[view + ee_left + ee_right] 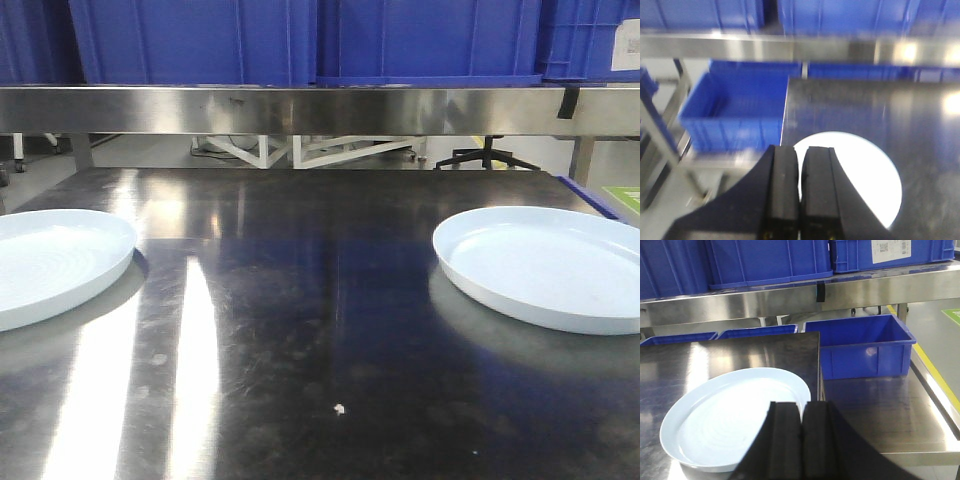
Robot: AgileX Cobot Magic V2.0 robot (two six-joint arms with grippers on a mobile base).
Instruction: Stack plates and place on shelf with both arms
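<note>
Lying apart on table [320,330], left plate [50,262], right plate [545,265] (rims up), blue bins [200,40] above.

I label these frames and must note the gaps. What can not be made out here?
- Left plate: front view, cut by the left edge; left wrist view, blurred, glare-white, partly behind the left gripper.
- Right plate: front view, cut by the right edge; right wrist view, near rim behind the right gripper.
- Shelf top: front view, under bins.
- Bin label: right wrist view, too small to read.
</note>
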